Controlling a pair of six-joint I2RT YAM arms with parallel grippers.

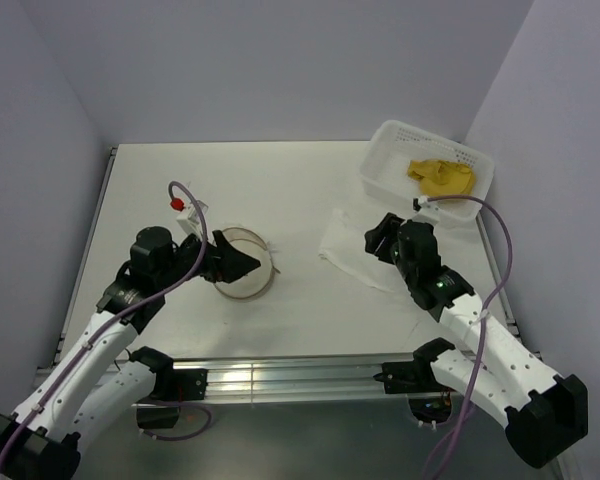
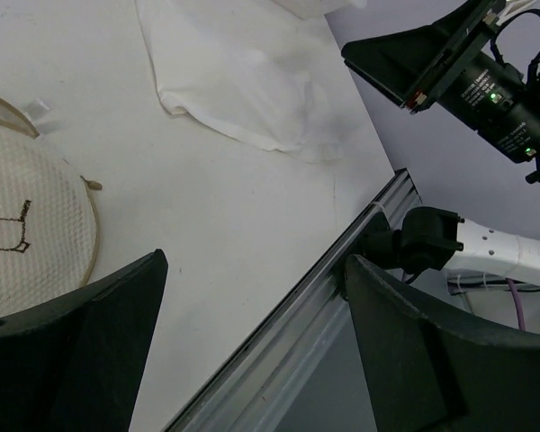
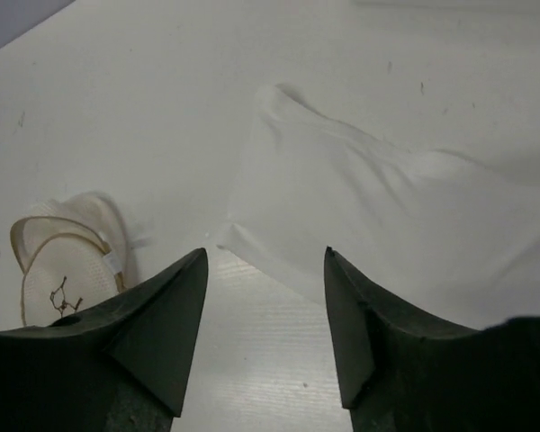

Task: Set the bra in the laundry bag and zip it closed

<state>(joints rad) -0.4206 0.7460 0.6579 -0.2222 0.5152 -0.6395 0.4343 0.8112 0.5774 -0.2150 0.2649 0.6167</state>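
Task barely begun.

- Bra (image 1: 440, 177): lies in the white perforated basket (image 1: 375, 158), beyond the right gripper (image 1: 382, 238), apart from it.
- Right gripper: fingers spread, empty, above the near edge of a white cloth (image 3: 369, 207).
- Left gripper (image 2: 252, 270): fingers also spread, empty.
- Laundry bag (image 2: 27, 225): below the left gripper. Cannot tell whether the flap is open.

Judged remaining: fetch the bra, bag it, zip the bag.

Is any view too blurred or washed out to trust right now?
Top external: even light, sharp, bra clear. Left wrist: laundry bag crisp, left claw dark, soft-edged. Right wrist: white cloth barely contrasts with the table.
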